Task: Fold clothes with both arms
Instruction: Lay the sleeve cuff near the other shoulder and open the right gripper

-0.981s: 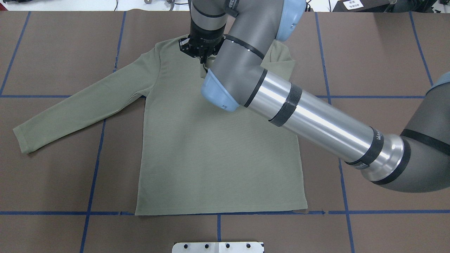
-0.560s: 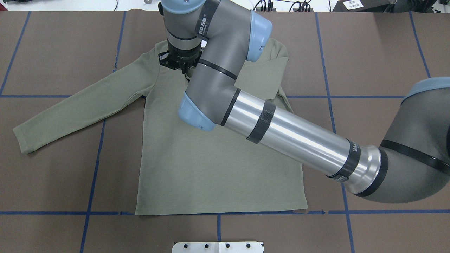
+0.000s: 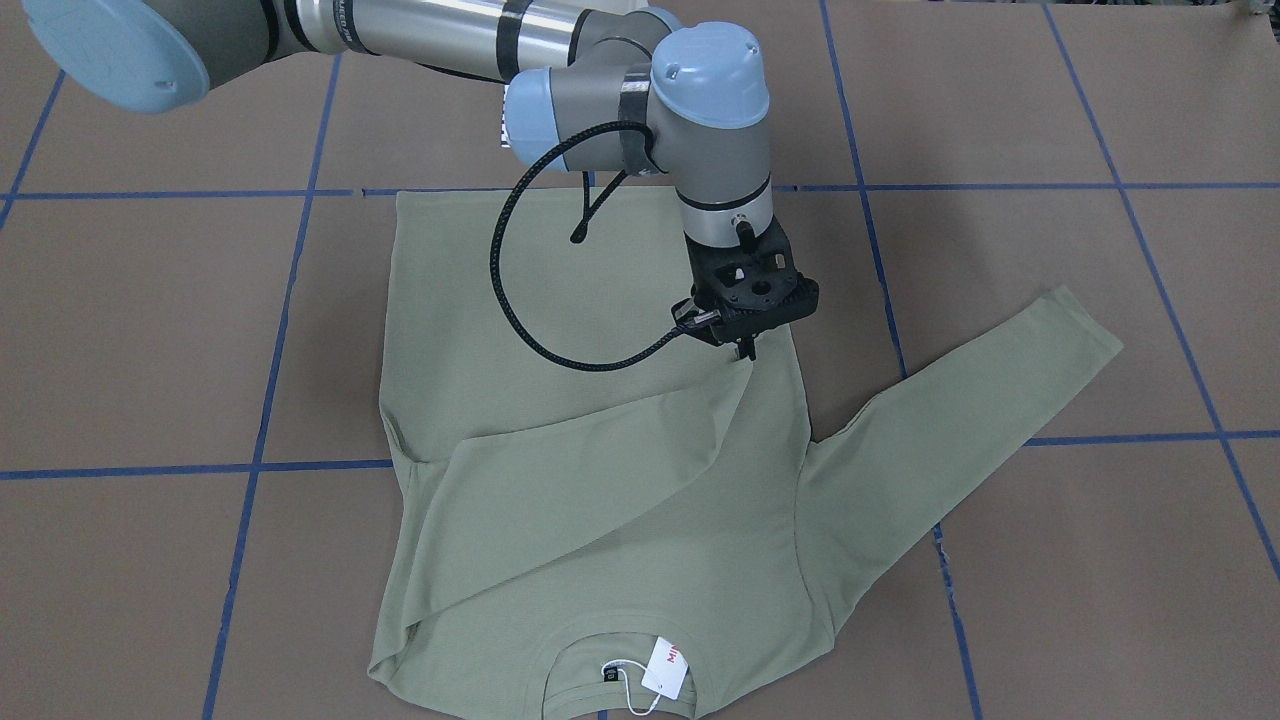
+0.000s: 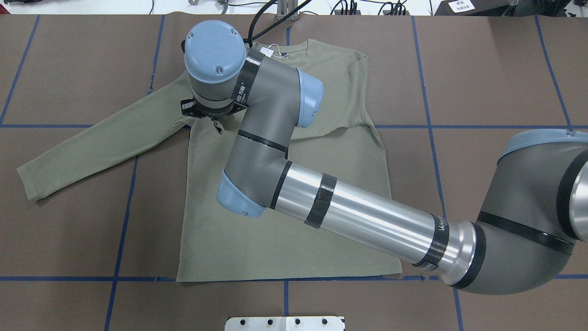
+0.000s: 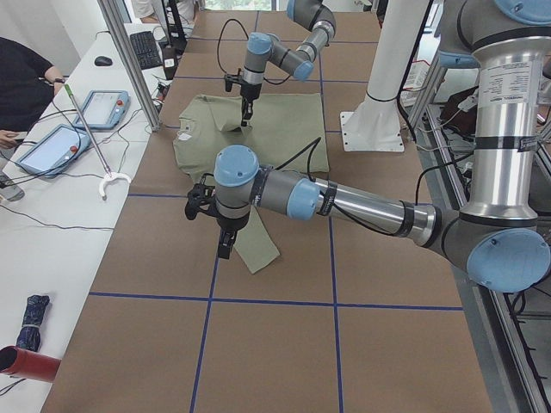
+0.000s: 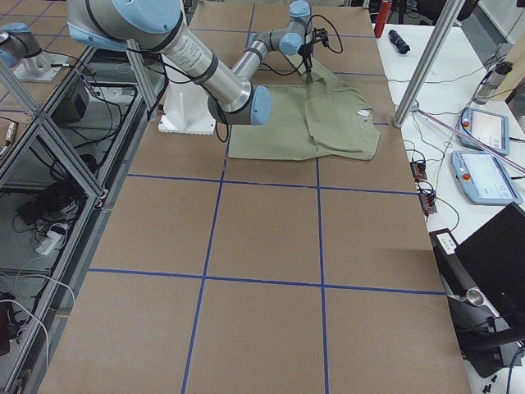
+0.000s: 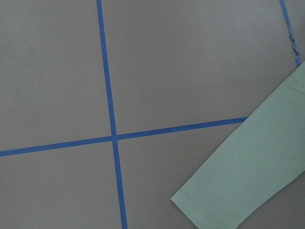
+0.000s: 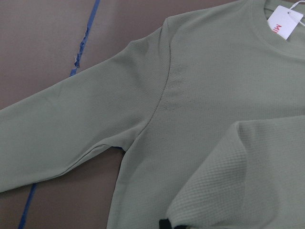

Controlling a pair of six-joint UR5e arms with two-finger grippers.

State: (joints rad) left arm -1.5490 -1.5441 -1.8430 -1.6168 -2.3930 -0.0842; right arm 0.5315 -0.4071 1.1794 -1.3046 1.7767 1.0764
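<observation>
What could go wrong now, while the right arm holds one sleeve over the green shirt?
1. The right tool pinches only the cuff end of the sleeve. The knit could slip out, I think, and land crooked.
2. The black cable hangs in a loop over the shirt and might snag or drag the cloth.

The shirt (image 3: 600,500) is a plain sage green with a fine knit texture, and its tag (image 3: 665,668) is white with red lettering. The desk (image 3: 1000,90) is a flat brown, crossed by a grid of blue tape lines (image 3: 200,193). The right arm (image 3: 430,20) is silver and grey with light-blue caps (image 3: 710,75) and black bands; its cable (image 3: 493,260) and the right tool (image 3: 748,350) are black. A metal plate (image 4: 285,324) is white with dark holes.
</observation>
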